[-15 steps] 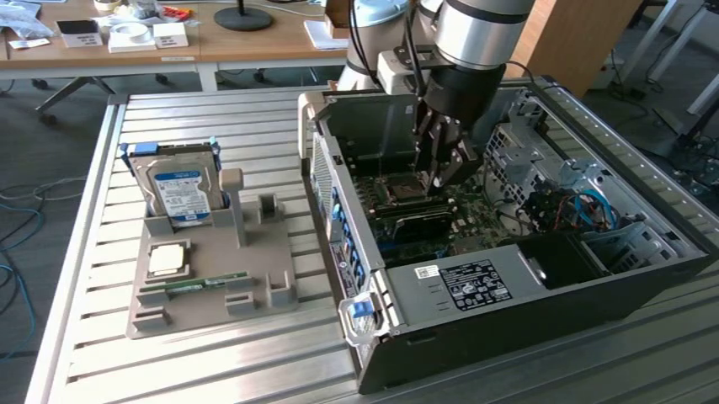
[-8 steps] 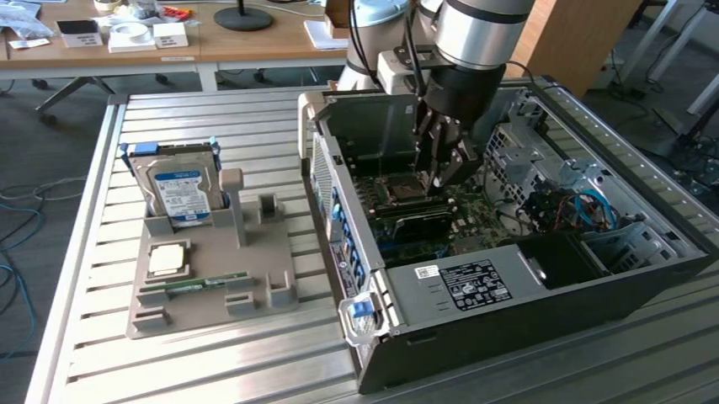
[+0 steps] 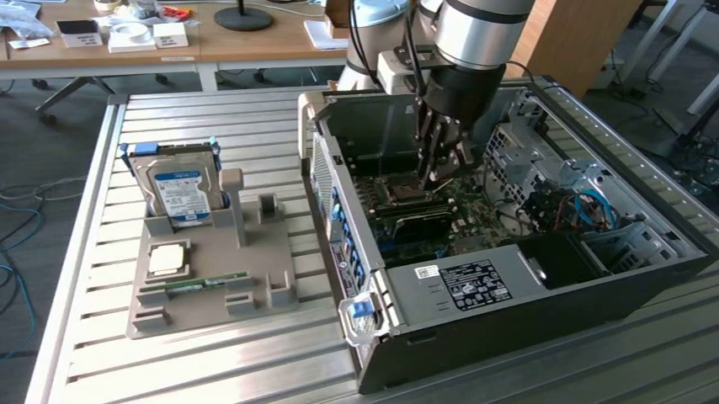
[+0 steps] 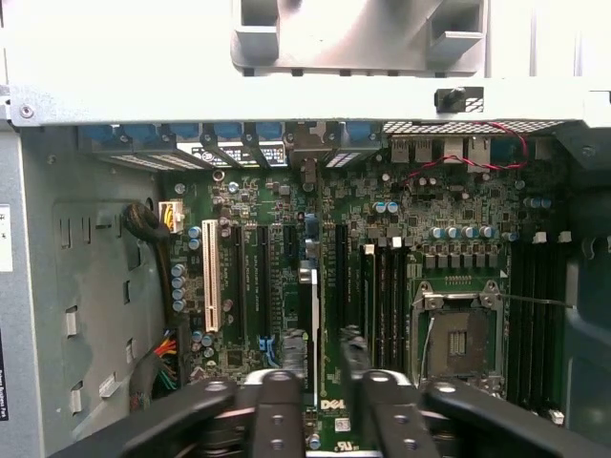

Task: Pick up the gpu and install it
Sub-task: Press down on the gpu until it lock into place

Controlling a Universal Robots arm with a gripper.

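Slatted metal table (image 3: 168, 370), office desks (image 3: 225, 46) with clutter behind it. An open computer case (image 3: 506, 286) lies on its side on the table, towards the exterior view's right. A grey parts holder (image 3: 264, 295) sits just beside it on the exterior view's left, with:
- a hard drive (image 3: 180, 192) with a blue-white label, standing upright in the holder
- a square chip (image 3: 168, 259) lying flat
- a green RAM stick (image 3: 208, 283) lying flat

The arm reaches down into the case. Its gripper (image 3: 439, 172) is low over the motherboard (image 4: 286, 219), near the empty CPU socket (image 4: 458, 339).

The gpu (image 3: 418, 223) is inside the case. It shows as a dark block on the motherboard, just below the gripper tip and next to the socket. In the exterior view it looks slightly apart from the gripper, but contact is unclear.

The wrist view looks down along the gripper (image 4: 323, 367) at the expansion slots, with a white slot (image 4: 210, 286) off to one side. Jaws: partly open and closing, cannot tell whether on anything.
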